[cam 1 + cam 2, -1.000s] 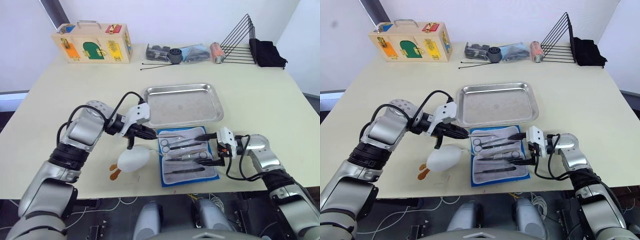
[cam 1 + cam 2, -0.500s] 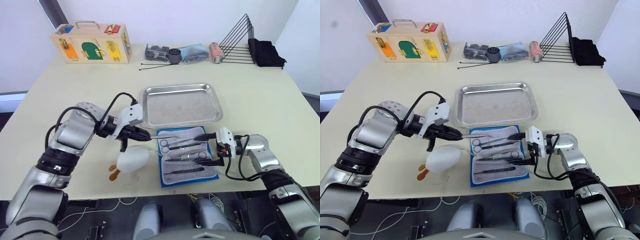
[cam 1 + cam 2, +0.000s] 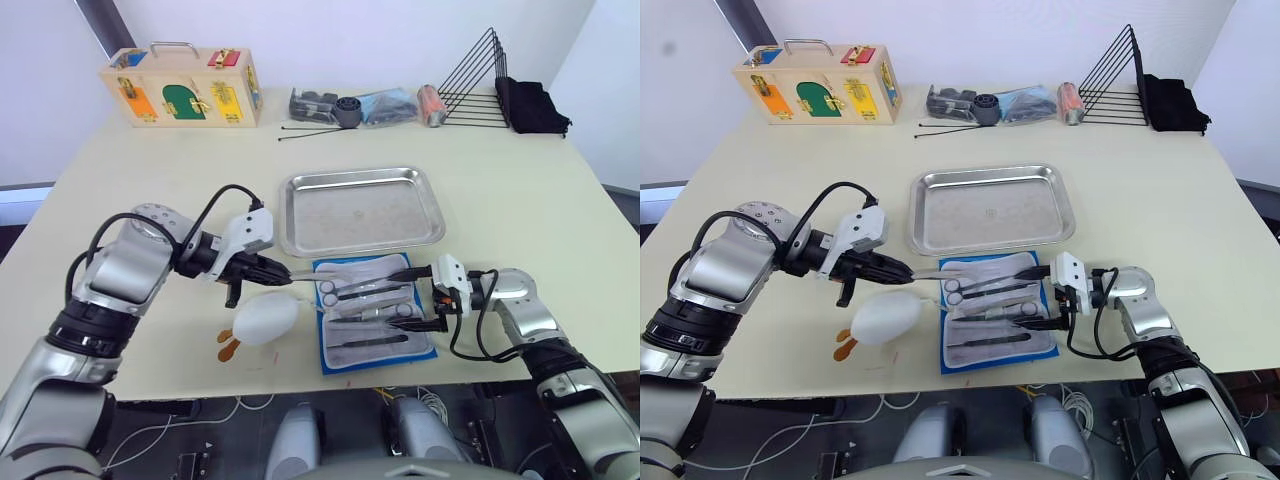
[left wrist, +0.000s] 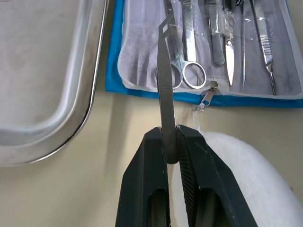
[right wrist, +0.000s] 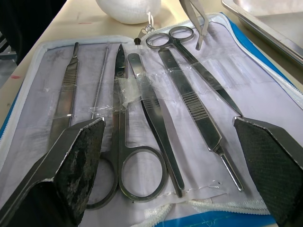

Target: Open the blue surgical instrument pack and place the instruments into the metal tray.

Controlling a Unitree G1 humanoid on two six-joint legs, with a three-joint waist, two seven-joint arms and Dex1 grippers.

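The blue surgical instrument pack (image 3: 375,318) lies open near the table's front edge, its pale lining holding several instruments (image 5: 194,101), among them scissors (image 5: 124,156). My left gripper (image 3: 285,272) is shut on a slim pair of silver tweezers (image 4: 163,85). It holds them level just left of the pack, with their tips over the pack's left edge. My right gripper (image 3: 412,298) stands open at the pack's right edge, one finger (image 5: 75,156) on each side of the lining. The metal tray (image 3: 362,210) sits just behind the pack with nothing in it.
A white duck-shaped toy (image 3: 265,318) lies left of the pack, under my left gripper. Along the back edge stand a wooden latch box (image 3: 185,85), a bag of dark parts (image 3: 355,105), two black rods (image 3: 310,132), a black wire rack (image 3: 480,80) and a black cloth (image 3: 535,105).
My left gripper has drawn back to the left with the tweezers, sliding them out across the pack's left edge. The right gripper has not moved.
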